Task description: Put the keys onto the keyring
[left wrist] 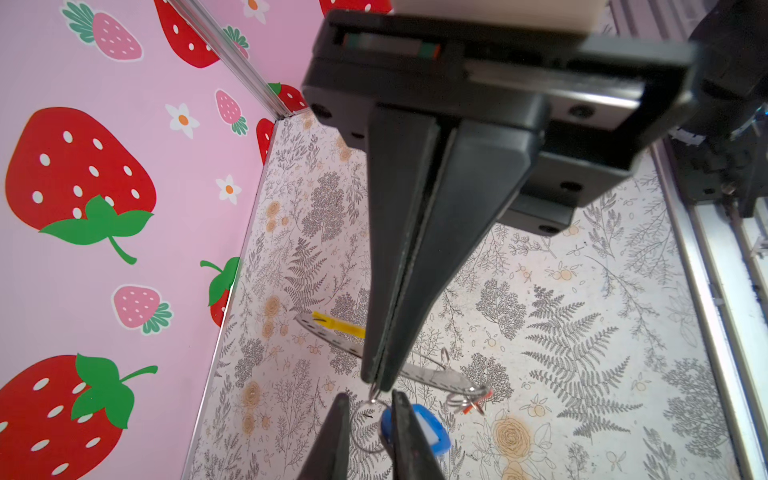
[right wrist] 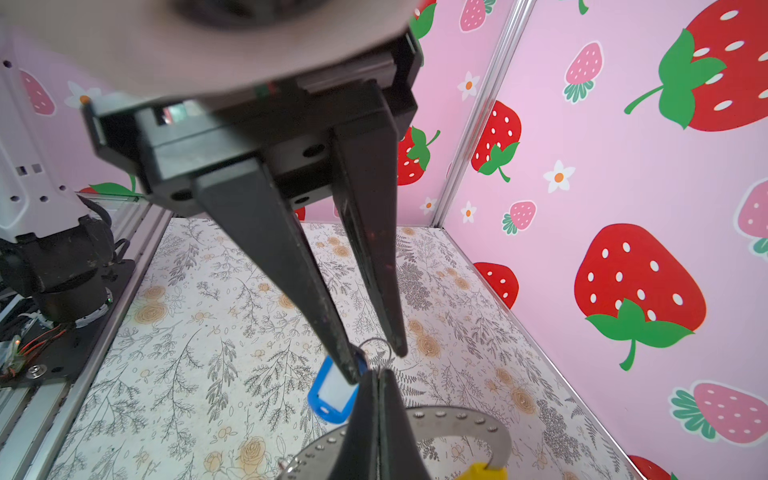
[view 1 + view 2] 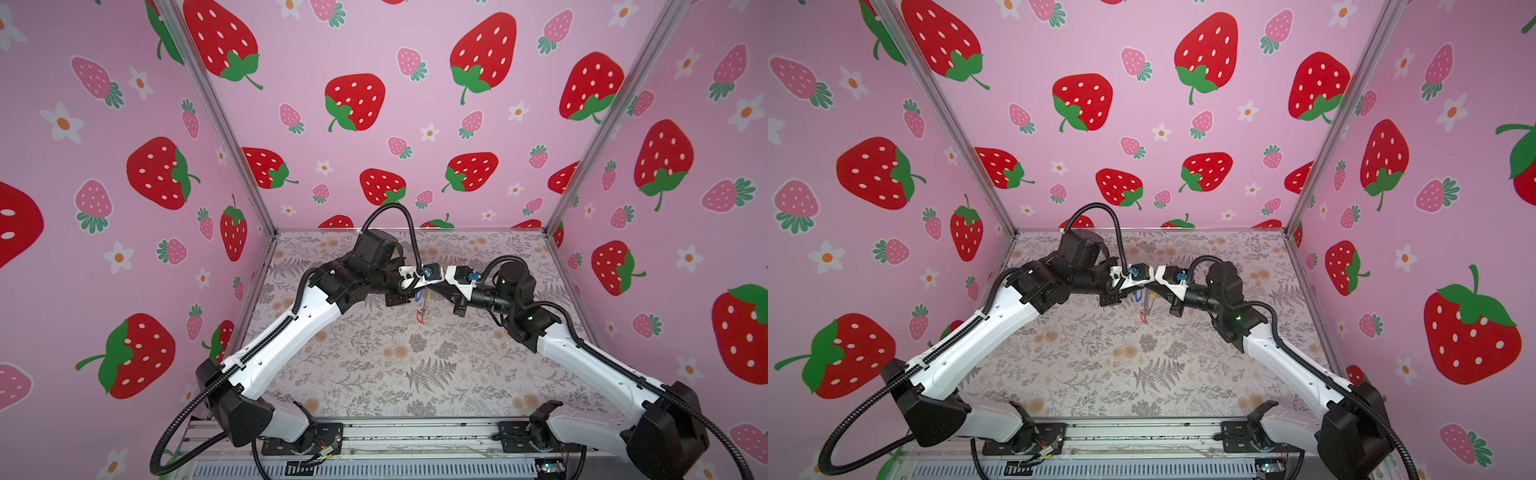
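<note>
Both grippers meet in the air over the middle of the table. My right gripper (image 2: 377,376) is shut, its tips pinching the thin wire ring (image 1: 365,428) that carries the blue tag (image 1: 434,432) of one of the keys. My left gripper (image 1: 370,399) is open, with its fingers on either side of that ring and one finger against the blue tag. The keyring (image 2: 457,415), a grey hoop with a yellow segment (image 1: 338,324), passes behind the right fingers; whether they pinch it too is hidden. The red tag (image 1: 478,404) hangs on the hoop (image 3: 419,318).
The floral table (image 3: 374,365) lies below the hanging things. Pink strawberry walls (image 3: 124,166) close in the left, back and right. An aluminium rail (image 3: 415,432) with both arm bases runs along the front edge.
</note>
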`<state>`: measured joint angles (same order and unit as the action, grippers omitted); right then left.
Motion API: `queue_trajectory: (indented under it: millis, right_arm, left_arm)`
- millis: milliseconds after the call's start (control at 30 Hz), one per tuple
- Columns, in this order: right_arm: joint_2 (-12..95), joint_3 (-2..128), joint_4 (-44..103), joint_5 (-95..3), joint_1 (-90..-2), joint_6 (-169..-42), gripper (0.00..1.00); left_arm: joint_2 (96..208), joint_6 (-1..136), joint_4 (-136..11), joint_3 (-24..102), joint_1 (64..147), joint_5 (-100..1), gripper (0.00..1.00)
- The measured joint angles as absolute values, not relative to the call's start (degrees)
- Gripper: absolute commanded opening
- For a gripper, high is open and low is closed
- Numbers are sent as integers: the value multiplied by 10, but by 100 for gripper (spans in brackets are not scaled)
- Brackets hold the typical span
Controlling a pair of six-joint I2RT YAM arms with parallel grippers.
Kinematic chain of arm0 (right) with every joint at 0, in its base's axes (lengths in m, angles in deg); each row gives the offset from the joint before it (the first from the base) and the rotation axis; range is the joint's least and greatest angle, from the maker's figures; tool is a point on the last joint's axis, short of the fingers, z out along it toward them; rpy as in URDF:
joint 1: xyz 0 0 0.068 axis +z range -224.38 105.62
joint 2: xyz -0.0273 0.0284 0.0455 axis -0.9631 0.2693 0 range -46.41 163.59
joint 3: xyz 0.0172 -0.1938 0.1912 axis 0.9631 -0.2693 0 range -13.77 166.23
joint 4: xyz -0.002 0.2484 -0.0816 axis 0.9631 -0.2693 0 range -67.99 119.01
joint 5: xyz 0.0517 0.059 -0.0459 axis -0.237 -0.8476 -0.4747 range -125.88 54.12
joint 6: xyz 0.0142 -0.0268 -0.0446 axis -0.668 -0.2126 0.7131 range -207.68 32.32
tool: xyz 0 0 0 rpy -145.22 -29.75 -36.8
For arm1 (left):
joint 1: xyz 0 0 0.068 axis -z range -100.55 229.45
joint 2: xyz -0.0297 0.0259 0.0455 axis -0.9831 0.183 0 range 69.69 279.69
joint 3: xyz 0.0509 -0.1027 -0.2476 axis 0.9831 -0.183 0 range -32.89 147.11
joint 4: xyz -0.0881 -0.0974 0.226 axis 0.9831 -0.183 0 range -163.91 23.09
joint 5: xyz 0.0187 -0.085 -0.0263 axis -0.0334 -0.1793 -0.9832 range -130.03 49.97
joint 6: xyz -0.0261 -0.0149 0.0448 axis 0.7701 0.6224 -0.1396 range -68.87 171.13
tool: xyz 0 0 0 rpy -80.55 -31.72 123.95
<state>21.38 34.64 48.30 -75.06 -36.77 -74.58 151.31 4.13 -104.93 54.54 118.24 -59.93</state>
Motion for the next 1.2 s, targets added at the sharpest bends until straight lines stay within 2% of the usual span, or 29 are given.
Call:
queue_trajectory:
  millis: [200,367,600,933,1067,1200]
  right_arm:
    - [211,340,497,-739,-368,-748,0]
    - [211,340,509,-733,-368,-752,0]
    - [211,340,516,-723,-368,-757,0]
    - [211,340,521,-698,-368,-761,0]
    - [211,340,521,-691,-368,-761,0]
    - [211,340,521,-687,-368,-761,0]
  left_arm:
    - [1482,91,-1011,507,1144,-633,32]
    - [1460,130,-991,481,1142,-658,32]
    - [1459,194,-963,461,1144,-677,40]
    - [1459,282,-913,433,1165,-610,50]
    - [1459,310,-891,414,1176,-574,50]
    - [1459,328,-877,408,1180,-565,45]
